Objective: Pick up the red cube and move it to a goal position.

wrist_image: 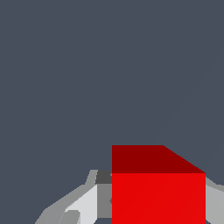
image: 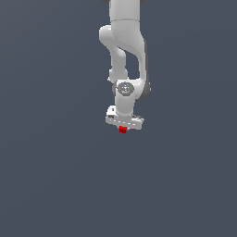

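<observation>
The red cube [image: 122, 130] is a tiny bright red block directly under the white hand of my arm, at the middle of the exterior view. My gripper [image: 123, 129] points down and sits right over it. In the wrist view the red cube [wrist_image: 158, 197] fills the space between my fingers [wrist_image: 83, 205], with a grey finger showing on each side of it and touching it. The jaws stand closed against the cube's sides. Whether the cube rests on the floor or hangs just above it I cannot tell.
A plain dark grey-blue surface [image: 55, 185] spreads all around. The white arm [image: 124, 41] rises from the gripper toward the upper edge of the exterior view. No other objects show.
</observation>
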Robot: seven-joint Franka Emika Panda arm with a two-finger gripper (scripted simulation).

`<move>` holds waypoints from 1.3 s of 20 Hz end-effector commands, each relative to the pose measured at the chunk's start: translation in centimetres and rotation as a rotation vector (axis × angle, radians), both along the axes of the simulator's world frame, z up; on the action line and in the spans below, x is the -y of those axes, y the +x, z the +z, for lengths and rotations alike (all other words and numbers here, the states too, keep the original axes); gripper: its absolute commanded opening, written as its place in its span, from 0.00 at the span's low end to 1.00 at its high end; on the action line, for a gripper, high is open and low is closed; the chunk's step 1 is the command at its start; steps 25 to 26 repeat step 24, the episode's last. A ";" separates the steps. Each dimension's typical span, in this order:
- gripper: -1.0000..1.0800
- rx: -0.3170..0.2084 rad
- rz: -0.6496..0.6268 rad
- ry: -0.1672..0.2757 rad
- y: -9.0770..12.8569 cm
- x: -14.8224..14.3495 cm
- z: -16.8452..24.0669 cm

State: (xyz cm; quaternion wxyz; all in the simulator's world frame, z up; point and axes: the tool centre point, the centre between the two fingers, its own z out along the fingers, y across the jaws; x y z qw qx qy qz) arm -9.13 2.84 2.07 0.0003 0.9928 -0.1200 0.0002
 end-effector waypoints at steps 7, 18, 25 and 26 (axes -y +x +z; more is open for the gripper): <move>0.00 0.000 0.000 0.000 0.0 -1.7 0.9; 0.00 0.000 0.000 0.000 0.3 -6.8 3.7; 0.00 0.000 -0.001 0.000 0.4 -6.6 3.7; 0.00 0.000 -0.001 0.000 0.4 -6.6 3.7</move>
